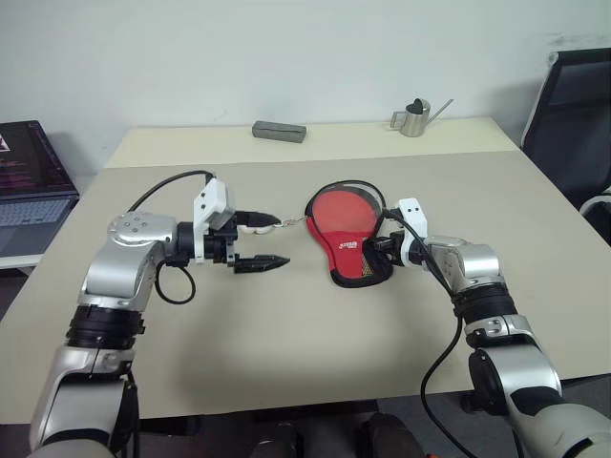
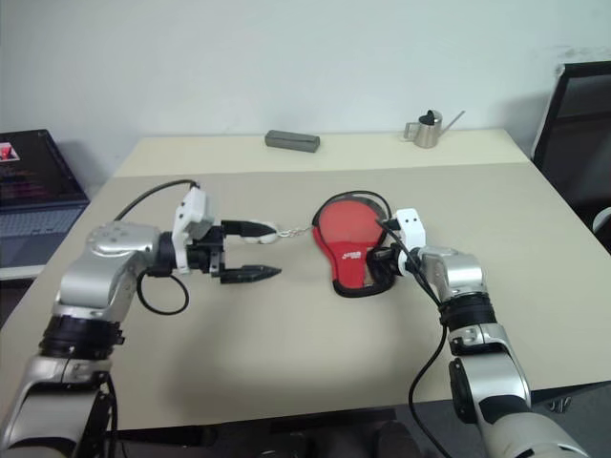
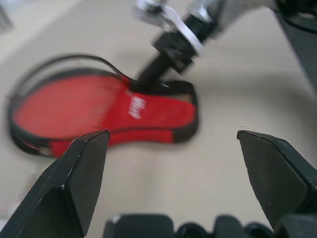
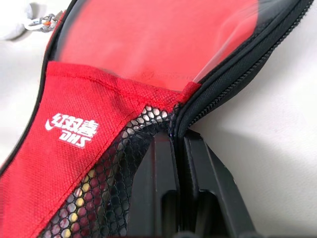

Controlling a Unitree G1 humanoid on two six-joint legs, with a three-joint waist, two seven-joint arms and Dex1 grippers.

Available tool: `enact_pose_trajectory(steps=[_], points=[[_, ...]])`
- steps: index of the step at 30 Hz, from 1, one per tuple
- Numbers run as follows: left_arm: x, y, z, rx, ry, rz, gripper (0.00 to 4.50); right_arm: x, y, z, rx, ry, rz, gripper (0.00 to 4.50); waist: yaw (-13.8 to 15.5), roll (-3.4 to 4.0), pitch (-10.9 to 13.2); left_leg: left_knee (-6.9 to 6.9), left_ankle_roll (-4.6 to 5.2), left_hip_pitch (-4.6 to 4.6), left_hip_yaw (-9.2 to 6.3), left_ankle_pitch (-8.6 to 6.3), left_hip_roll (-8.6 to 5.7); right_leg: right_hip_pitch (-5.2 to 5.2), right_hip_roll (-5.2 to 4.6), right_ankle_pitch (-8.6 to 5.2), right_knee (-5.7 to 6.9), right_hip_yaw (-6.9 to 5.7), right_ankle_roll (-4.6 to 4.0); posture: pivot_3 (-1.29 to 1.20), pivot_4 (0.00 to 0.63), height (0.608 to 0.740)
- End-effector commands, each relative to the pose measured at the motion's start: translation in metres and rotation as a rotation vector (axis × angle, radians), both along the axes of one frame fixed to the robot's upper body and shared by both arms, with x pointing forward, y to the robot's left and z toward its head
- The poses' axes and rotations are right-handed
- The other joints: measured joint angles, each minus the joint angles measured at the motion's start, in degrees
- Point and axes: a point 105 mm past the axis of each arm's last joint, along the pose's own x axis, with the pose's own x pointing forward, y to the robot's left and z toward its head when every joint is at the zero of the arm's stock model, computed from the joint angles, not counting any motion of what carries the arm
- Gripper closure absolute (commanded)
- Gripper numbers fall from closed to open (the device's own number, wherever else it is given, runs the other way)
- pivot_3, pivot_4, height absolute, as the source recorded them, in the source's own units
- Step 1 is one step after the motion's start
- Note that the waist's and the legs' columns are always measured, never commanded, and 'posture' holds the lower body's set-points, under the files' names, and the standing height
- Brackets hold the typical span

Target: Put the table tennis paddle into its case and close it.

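One case (image 1: 351, 237), one watering can (image 1: 417, 116)

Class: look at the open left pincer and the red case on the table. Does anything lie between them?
The case's white charm and its chain do. The left pincer faces the case across them. The right pincer is already shut on the case's far zip edge.

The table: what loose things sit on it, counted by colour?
On the table:
Red and black: 1, the case, with the right end effector shut on its edge.
Grey: 1, the flat block.
Silver metal: 1, the small watering can.
Total: 3.
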Motion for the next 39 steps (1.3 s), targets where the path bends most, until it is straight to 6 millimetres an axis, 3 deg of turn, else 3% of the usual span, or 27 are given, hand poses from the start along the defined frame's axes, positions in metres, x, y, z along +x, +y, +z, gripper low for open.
enact_pose_trajectory(steps=[1, 14, 27, 39], points=[[-0.021, -0.007, 0.006, 0.018, 0.01, -0.09, 0.0, -0.015, 0.011, -0.01, 0.029, 0.076, 0.02, 4.47, 0.1, 0.0, 0.0, -0.02, -0.02, -0.06, 0.0, -0.01, 0.0, -0.06, -0.02, -0.04, -0.01, 0.0, -0.01, 0.0, 0.15, 0.74], [-0.061, -0.012, -0.006, 0.035, 0.103, -0.157, 0.0, -0.05, 0.019, -0.013, 0.068, 0.138, -0.001, 4.47, 0.2, 0.01, 0.0, -0.07, -0.07, -0.15, 0.0, -0.09, 0.12, -0.08, -0.03, -0.12, -0.16, -0.01, -0.07, 0.0, 0.15, 0.74], [-0.086, -0.014, -0.013, 0.102, 0.142, -0.257, 0.0, -0.11, 0.004, -0.023, 0.059, 0.234, -0.041, 4.47, 1.4, 0.02, 0.0, -0.11, -0.06, -0.16, -0.02, -0.11, 0.13, -0.03, -0.02, -0.14, -0.27, -0.06, -0.08, 0.0, 0.15, 0.74], [-0.109, -0.019, -0.02, 0.11, 0.202, -0.343, 0.0, -0.151, 0.015, -0.027, 0.076, 0.249, 0.066, 4.47, 1.5, 0.03, 0.0, -0.23, -0.03, -0.15, -0.05, -0.18, 0.31, 0.19, 0.01, -0.14, -0.74, -0.13, -0.09, 0.0, 0.15, 0.74]])
